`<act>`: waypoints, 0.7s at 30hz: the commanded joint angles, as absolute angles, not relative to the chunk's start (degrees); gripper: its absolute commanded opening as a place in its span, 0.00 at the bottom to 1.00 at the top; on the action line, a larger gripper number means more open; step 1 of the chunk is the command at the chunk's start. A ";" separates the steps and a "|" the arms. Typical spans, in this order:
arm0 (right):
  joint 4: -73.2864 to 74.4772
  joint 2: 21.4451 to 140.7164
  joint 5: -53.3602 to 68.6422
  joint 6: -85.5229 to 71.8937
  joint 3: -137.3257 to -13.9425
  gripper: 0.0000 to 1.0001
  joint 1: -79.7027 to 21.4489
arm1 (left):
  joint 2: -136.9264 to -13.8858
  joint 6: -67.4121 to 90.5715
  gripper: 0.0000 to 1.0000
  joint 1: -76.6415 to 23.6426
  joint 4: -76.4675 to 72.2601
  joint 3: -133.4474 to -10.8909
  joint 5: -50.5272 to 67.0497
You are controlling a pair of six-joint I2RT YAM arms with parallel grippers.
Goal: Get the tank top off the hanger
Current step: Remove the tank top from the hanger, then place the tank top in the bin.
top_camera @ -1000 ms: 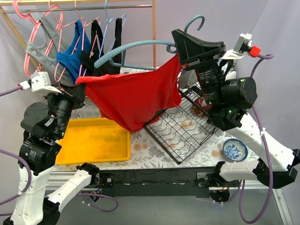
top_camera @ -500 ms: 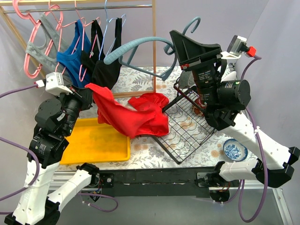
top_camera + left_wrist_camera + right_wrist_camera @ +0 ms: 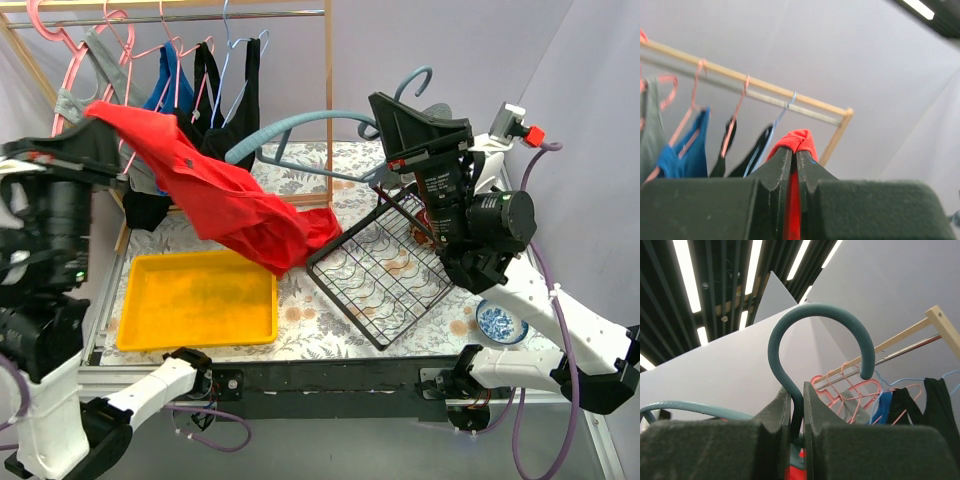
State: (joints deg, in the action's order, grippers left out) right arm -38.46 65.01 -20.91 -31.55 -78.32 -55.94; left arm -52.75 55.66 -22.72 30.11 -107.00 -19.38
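On the floral-clothed bench [image 3: 320,322] sit a yellow tray [image 3: 195,300], a wire rack [image 3: 385,275] and a patterned bowl [image 3: 500,320]. Above, the left gripper [image 3: 794,152] is clamped on the red tank top [image 3: 215,190], which hangs clear of the teal hanger [image 3: 300,122] pinched at its hook by the right gripper [image 3: 796,395]. Behind, a clothes rail [image 3: 200,15] holds garments against a lilac wall [image 3: 400,30].

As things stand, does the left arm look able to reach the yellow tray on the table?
Probably yes. The yellow tray lies bare on that arm's side. However, the left tool is raised high and shut on the red tank top, so it would arrive carrying the cloth.
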 commanded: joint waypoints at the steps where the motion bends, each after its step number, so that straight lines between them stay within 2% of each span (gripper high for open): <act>1: -42.01 61.09 -25.22 -26.64 -75.77 0.01 -55.72 | -52.73 47.91 0.00 -22.68 22.51 -112.23 -24.95; 10: -42.36 60.29 -26.54 -22.42 -74.44 0.01 -55.72 | -51.76 39.47 0.00 -22.68 20.40 -108.54 -31.90; 16: -41.40 61.26 -26.19 -21.62 -75.41 0.01 -55.63 | -56.95 29.99 0.00 -22.76 14.51 -118.02 -34.80; 21: -42.45 61.08 -26.45 -21.80 -74.71 0.01 -55.64 | -59.42 31.28 0.00 -22.76 12.05 -120.95 -33.23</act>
